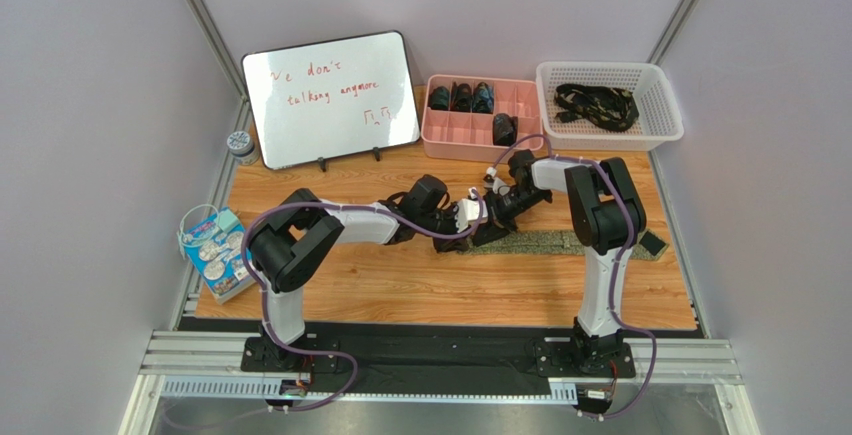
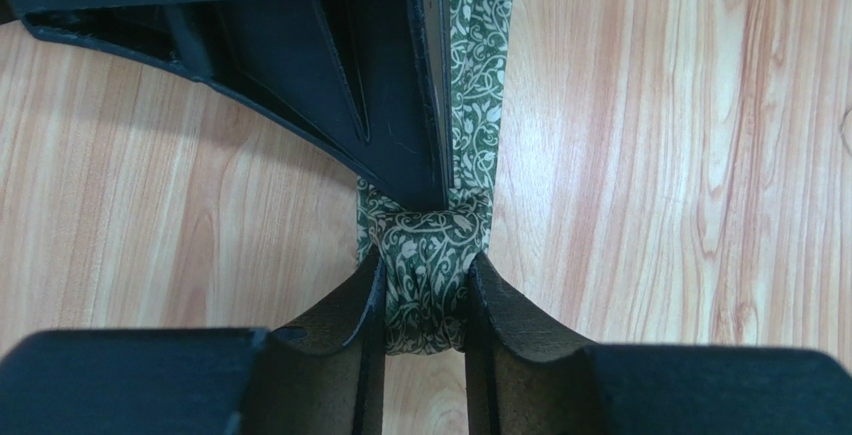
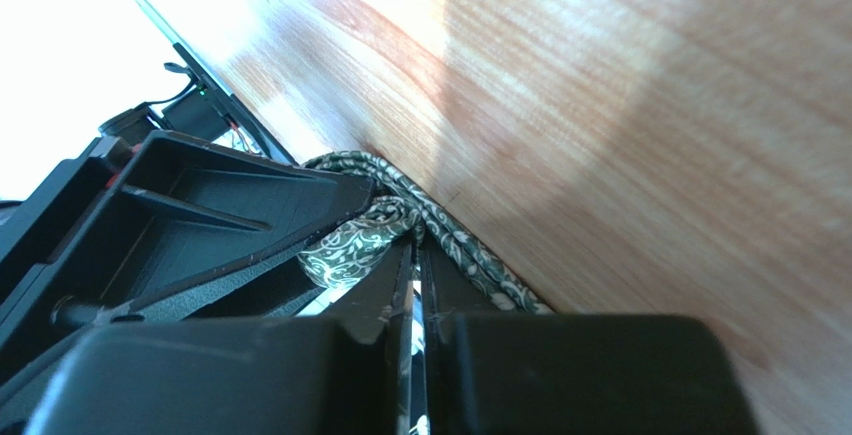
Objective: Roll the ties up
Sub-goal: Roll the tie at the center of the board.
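Observation:
The olive-green tie (image 1: 560, 242) lies flat along the wooden table, with its black end (image 1: 652, 243) at the right. Both grippers meet at its left end. In the left wrist view, my left gripper (image 2: 425, 277) is shut on the bunched, partly rolled end of the tie (image 2: 428, 255), and the strip runs away from it (image 2: 480, 75). My right gripper (image 3: 415, 247) is shut, pinching a fold of the same tie (image 3: 360, 240) just beside the left fingers. In the top view the left gripper (image 1: 476, 214) and the right gripper (image 1: 500, 205) touch.
A pink divided box (image 1: 440, 135) at the back holds several rolled ties. A white basket (image 1: 660, 105) at the back right holds black patterned ties (image 1: 597, 105). A whiteboard (image 1: 330, 100) stands at the back left. A small jar (image 1: 240, 145) and a blue packet (image 1: 215, 250) sit at the left edge.

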`<action>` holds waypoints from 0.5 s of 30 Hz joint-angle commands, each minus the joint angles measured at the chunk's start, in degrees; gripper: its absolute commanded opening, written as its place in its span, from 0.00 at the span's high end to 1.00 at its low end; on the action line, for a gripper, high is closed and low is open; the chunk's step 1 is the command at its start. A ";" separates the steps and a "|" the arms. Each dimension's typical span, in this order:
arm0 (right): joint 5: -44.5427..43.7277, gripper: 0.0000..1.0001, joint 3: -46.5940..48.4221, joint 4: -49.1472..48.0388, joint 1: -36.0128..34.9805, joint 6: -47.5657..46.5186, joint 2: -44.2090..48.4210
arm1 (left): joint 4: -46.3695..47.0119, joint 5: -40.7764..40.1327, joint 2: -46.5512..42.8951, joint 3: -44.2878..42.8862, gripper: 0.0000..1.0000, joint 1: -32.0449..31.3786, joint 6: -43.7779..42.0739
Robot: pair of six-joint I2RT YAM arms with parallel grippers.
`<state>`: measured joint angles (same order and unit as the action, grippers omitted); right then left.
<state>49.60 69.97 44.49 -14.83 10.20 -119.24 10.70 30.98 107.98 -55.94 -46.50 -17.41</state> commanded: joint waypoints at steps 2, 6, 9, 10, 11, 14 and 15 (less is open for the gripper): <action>-5.49 0.79 0.86 1.12 -0.47 -3.95 3.57 | -17.45 -6.54 0.74 -3.20 0.83 -1.22 -6.84; -3.21 0.63 0.95 5.07 0.76 -5.01 6.99 | -22.03 -9.35 1.09 -4.44 0.83 -2.28 -7.20; -0.66 0.56 0.43 4.82 0.59 -4.22 7.44 | -23.78 -10.24 2.05 -6.01 0.82 -2.54 -6.41; -0.04 0.55 0.34 4.56 0.68 -3.78 7.01 | -24.14 -10.76 2.66 -6.89 0.82 -2.54 -6.32; 0.58 0.55 0.16 4.21 0.24 -3.08 6.83 | -24.41 -10.77 3.02 -7.25 0.78 -2.63 -6.23; 0.93 0.53 -0.63 2.01 -0.99 -2.11 6.74 | -25.72 -11.29 4.07 -8.65 0.75 -2.98 -5.88; 1.02 0.53 -0.72 1.31 -1.51 -1.85 6.48 | -25.90 -11.38 4.25 -8.92 0.74 -2.98 -5.79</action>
<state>48.36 69.76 48.07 -14.68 7.31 -113.99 -5.89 23.62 108.71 -64.23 -49.12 -22.46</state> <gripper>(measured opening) 0.466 0.330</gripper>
